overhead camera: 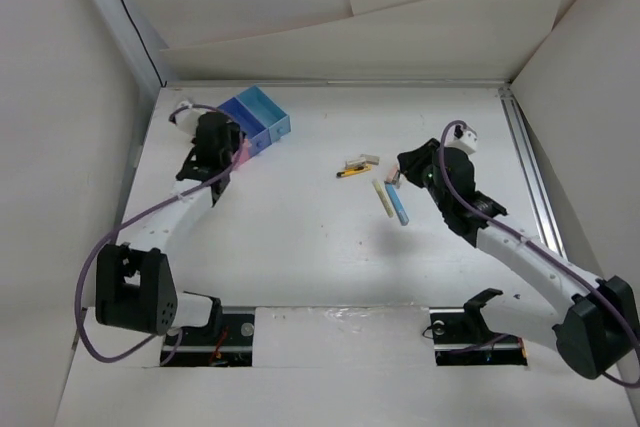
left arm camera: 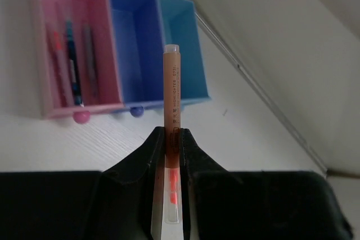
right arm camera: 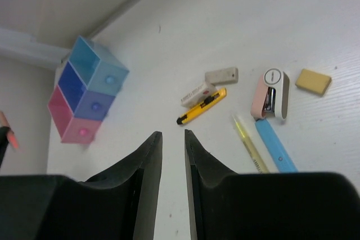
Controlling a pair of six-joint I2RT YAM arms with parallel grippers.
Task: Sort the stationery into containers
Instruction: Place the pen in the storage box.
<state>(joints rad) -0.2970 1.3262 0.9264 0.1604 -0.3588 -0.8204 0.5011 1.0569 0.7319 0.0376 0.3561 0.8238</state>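
While the left gripper (left arm camera: pixel 173 137) clamps one orange highlighter (left arm camera: pixel 171 91) near three joined boxes (left arm camera: pixel 119 54), three pens (left arm camera: pixel 72 66) lie in the pink one; the right gripper (right arm camera: pixel 173 136), barely parted, holds nothing.

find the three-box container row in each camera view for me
top external: container row upper left, near the back corner.
left wrist: container row upper left, beyond the held highlighter.
right wrist: container row at left, left of the yellow cutter.
shared landmark: its light-blue end box.

pink box (overhead camera: pixel 243 152): mostly behind left arm (overhead camera: pixel 190 202) (top view)
highlighter (left arm camera: pixel 171 99): lower end in view
pens (left arm camera: pixel 72 68): blurred, markings unreadable
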